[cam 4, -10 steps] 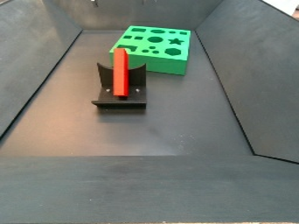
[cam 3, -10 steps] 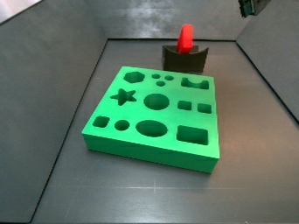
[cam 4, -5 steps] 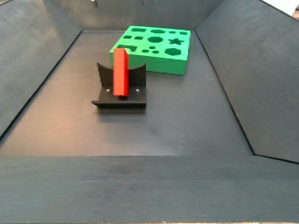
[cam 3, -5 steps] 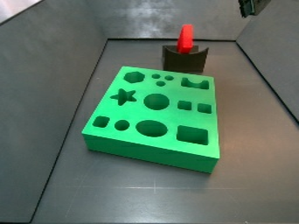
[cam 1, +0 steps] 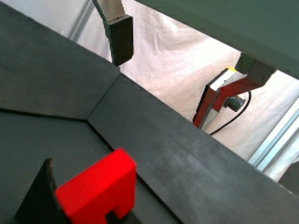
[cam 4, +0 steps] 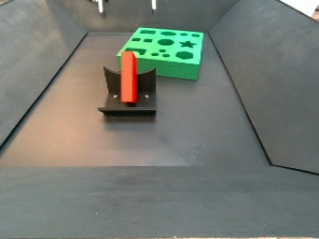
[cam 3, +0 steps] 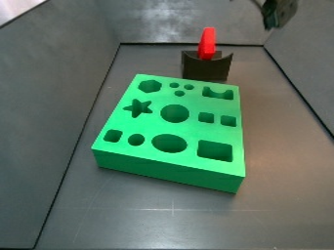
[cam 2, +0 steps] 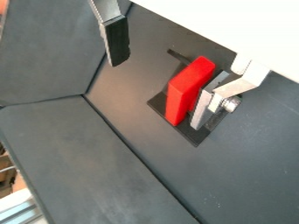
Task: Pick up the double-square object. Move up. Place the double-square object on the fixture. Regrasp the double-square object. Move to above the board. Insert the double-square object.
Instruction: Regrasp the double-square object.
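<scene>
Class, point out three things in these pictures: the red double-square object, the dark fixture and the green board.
double-square object (cam 4: 127, 75), side view, on its red face.
fixture (cam 3: 209, 67), side view, on its dark front wall.
board (cam 3: 154, 135), side view, on bare green top between cutouts.

From my station, a side view looks down across the near edge of the board (cam 3: 174, 125) toward the bin's far wall, where the fixture (cam 3: 206, 65) stands with the double-square object (cam 3: 208, 41) upright in it. A side view from the opposite end looks down the floor's length, with the fixture (cam 4: 129, 93) nearer and the board (cam 4: 166, 51) toward the far wall. Both share board, fixture and red piece. Both wrist views look past the gripper (cam 2: 163, 66), whose fingers stand apart and hold nothing, onto the double-square object (cam 2: 187, 89) and, closer, its edge (cam 1: 96, 185).
</scene>
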Tool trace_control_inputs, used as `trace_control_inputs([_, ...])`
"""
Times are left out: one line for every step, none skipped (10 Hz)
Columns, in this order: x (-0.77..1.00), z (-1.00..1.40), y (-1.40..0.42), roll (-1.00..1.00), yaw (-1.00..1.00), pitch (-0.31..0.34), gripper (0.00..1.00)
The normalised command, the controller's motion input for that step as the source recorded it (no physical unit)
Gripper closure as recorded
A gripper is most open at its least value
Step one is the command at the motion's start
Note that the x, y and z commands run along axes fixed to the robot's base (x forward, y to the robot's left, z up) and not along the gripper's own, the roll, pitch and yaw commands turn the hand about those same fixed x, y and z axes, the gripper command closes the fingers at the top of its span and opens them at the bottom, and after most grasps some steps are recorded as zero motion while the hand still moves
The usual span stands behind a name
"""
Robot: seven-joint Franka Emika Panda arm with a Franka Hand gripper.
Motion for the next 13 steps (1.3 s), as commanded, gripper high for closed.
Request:
trace_control_inputs([0.08, -1.0, 0.05, 0.12, 0.15, 0.068, 0.0])
trace_control_inputs([0.09, -1.0, 0.05, 0.11, 0.15, 0.048, 0.0])
trace_control_inputs([0.1, -1.0, 0.04, 0.11, 0.14, 0.031, 0.0])
trace_control_inputs([0.11, -1.0, 0.03, 0.1, 0.13, 0.014, 0.0])
trace_control_inputs([0.12, -1.0, 0.02, 0.1, 0.12, 0.004, 0.0])
trace_control_inputs([0.14, -1.0, 0.02, 0.1, 0.1, -0.004, 0.0])
trace_control_inputs([0.14, -1.0, 0.01, 0.1, 0.1, -0.005, 0.0])
trace_control_inputs([0.15, -1.0, 0.0, 0.1, 0.08, -0.007, 0.0])
trace_control_inputs([0.15, -0.94, -0.01, 0.1, 0.07, -0.006, 0.0])
trace_control_inputs([0.13, -0.8, -0.01, 0.1, 0.06, -0.002, 0.0])
trace_control_inputs([0.11, -0.65, -0.02, 0.11, 0.06, 0.0, 0.0])
trace_control_inputs([0.1, -0.47, -0.02, 0.1, 0.05, 0.006, 0.0])
trace_control_inputs([0.1, -0.33, -0.02, 0.1, 0.05, 0.011, 0.0])
